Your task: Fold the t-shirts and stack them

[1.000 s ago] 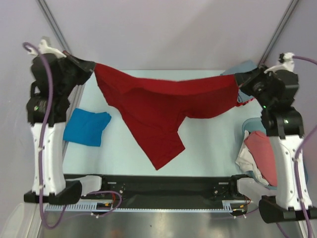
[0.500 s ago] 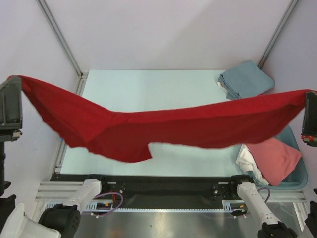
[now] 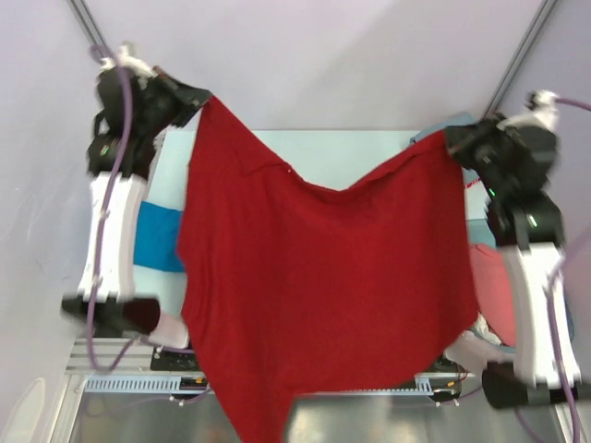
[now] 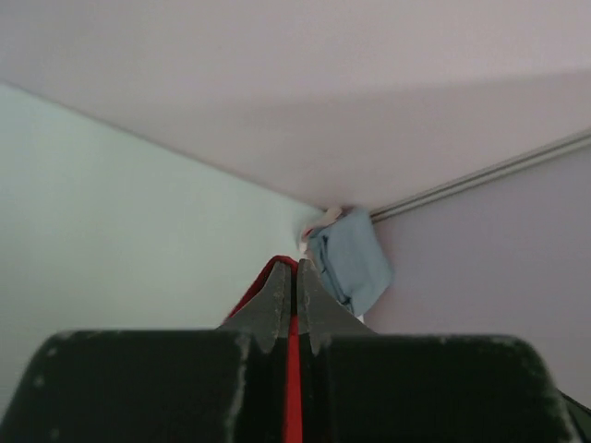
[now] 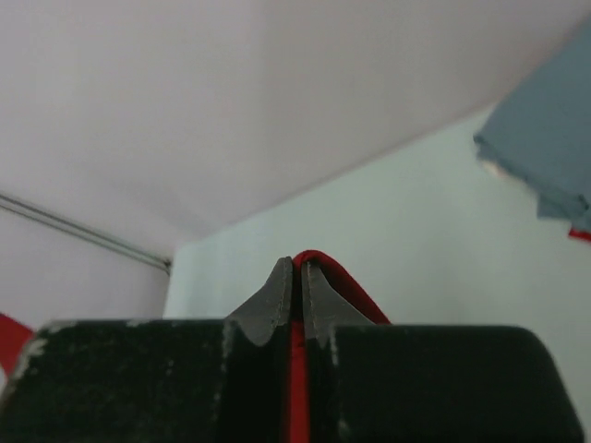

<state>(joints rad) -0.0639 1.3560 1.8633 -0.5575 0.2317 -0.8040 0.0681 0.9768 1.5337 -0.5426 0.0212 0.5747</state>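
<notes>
The crimson red t-shirt (image 3: 323, 286) hangs spread wide between both arms, draping over the table and past its near edge. My left gripper (image 3: 199, 100) is shut on its upper left corner, and my right gripper (image 3: 450, 148) is shut on its upper right corner. In the left wrist view the left gripper (image 4: 296, 263) pinches a thin red fold (image 4: 294, 388). The right gripper (image 5: 296, 261) pinches the same red cloth (image 5: 297, 388). A bright blue t-shirt (image 3: 157, 235) lies folded at the table's left, partly hidden behind the red one.
A folded grey-blue shirt (image 4: 351, 263) lies at the table's far right corner (image 5: 554, 138). A salmon-pink shirt (image 3: 489, 286) sits low on the right beside my right arm. Bare pale table (image 3: 342, 152) shows at the back between the grippers.
The red shirt was a taut band lifted high towards the camera. Both arms have swung down and back to the far side, and the shirt now hangs open as a wide sheet.
</notes>
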